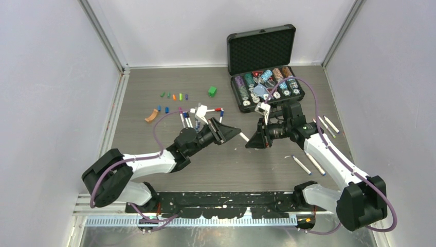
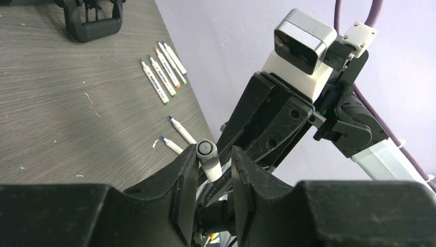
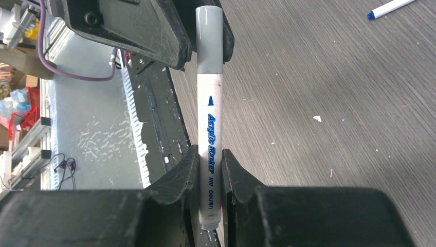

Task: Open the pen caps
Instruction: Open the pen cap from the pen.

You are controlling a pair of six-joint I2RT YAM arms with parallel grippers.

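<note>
A grey wood-grain bench (image 1: 216, 170) between pale walls carries an open black case (image 1: 262, 49) of chips. In front of the case, raised off the bench, the left jaws are part open around the grey cap (image 3: 208, 43) of a white pen (image 3: 210, 134). The right jaws are clamped on its barrel. Loose caps (image 1: 174, 96) lie well left of the case.
</note>
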